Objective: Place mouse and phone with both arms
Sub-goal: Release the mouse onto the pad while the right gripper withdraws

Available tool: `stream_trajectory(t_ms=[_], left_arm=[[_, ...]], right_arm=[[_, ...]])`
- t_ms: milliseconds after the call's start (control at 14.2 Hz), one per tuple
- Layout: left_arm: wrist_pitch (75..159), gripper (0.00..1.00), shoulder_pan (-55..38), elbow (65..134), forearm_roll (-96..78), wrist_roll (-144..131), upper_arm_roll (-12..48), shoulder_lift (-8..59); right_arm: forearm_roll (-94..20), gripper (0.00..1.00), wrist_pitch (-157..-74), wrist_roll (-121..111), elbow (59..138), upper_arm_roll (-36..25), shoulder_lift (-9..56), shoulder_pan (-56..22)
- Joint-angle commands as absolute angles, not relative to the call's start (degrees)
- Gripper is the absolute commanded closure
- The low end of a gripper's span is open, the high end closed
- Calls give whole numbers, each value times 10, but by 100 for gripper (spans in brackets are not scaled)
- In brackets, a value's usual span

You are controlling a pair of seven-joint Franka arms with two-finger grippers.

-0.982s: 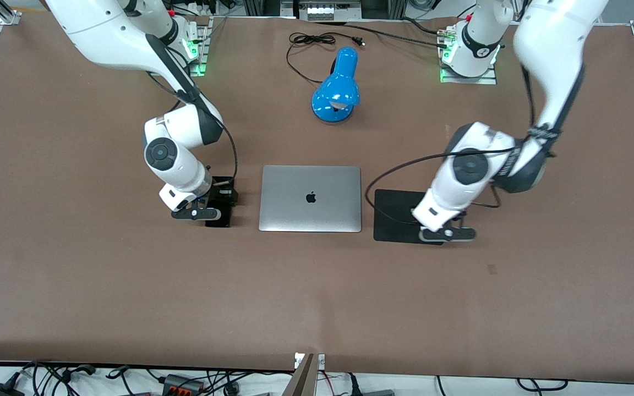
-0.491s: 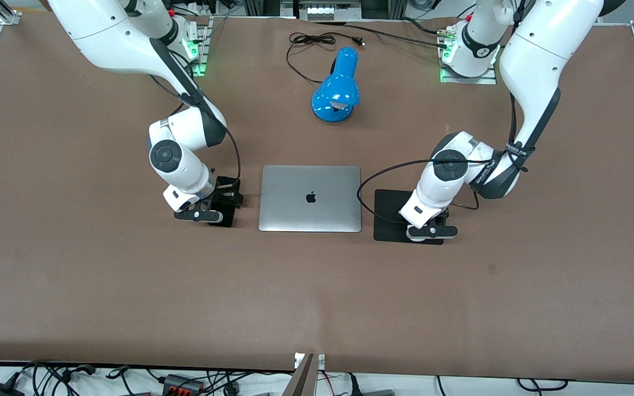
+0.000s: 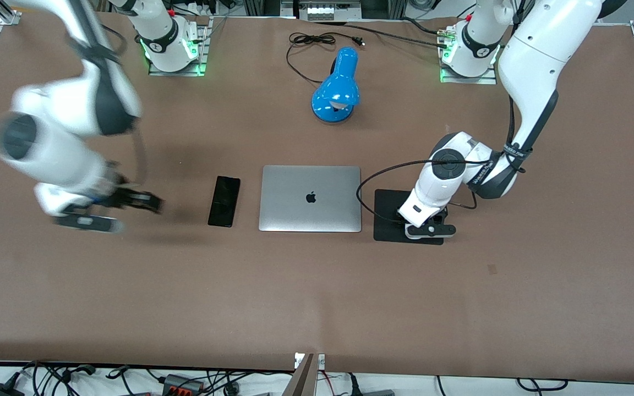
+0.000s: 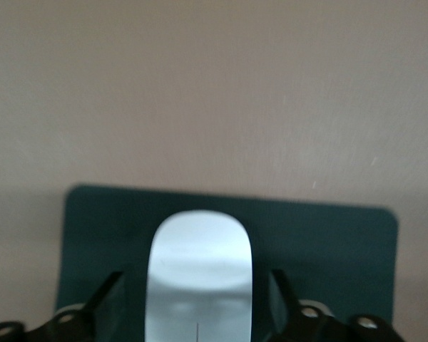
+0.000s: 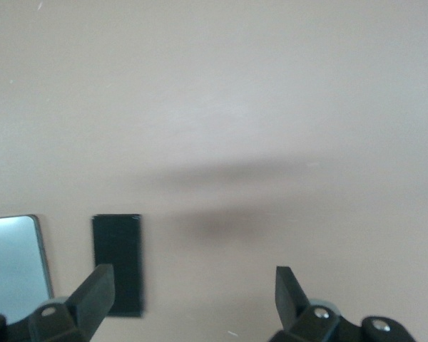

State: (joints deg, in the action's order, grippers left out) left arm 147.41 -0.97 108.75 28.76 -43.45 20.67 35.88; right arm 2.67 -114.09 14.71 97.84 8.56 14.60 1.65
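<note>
The black phone [image 3: 224, 201] lies flat on the table beside the laptop, toward the right arm's end; it also shows in the right wrist view [image 5: 117, 263]. My right gripper [image 3: 113, 212] is open and empty, blurred, over bare table away from the phone [image 5: 192, 296]. My left gripper [image 3: 430, 230] is low over the black mouse pad [image 3: 389, 214]. In the left wrist view the white mouse [image 4: 198, 242] rests on the pad [image 4: 328, 239] between the open fingers of the left gripper [image 4: 195, 281], with a gap on each side. The mouse is hidden in the front view.
A closed silver laptop [image 3: 310, 198] lies between the phone and the pad; its corner shows in the right wrist view [image 5: 11, 260]. A blue desk lamp [image 3: 337, 88] with a black cord lies farther from the camera, between the arm bases.
My right gripper has let go of the phone and swung quickly away toward the right arm's end of the table. The phone now lies uncovered. My left gripper has come down lower over the pad.
</note>
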Motion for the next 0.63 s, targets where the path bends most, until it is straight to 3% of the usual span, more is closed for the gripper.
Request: stream_trajectory(t_ms=[0, 281, 421, 561], left_arm=[[1418, 0, -1, 1081, 304, -426, 209, 287], [1187, 0, 3, 1001, 294, -316, 215, 221], [1103, 0, 9, 961, 274, -256, 215, 204], [1003, 0, 29, 878, 154, -188, 212, 206]], right_arm=[[24, 0, -1078, 114, 938, 65, 118, 46], [24, 0, -939, 118, 870, 60, 75, 74], [32, 0, -926, 117, 867, 65, 70, 75], [33, 0, -910, 60, 868, 62, 68, 76]])
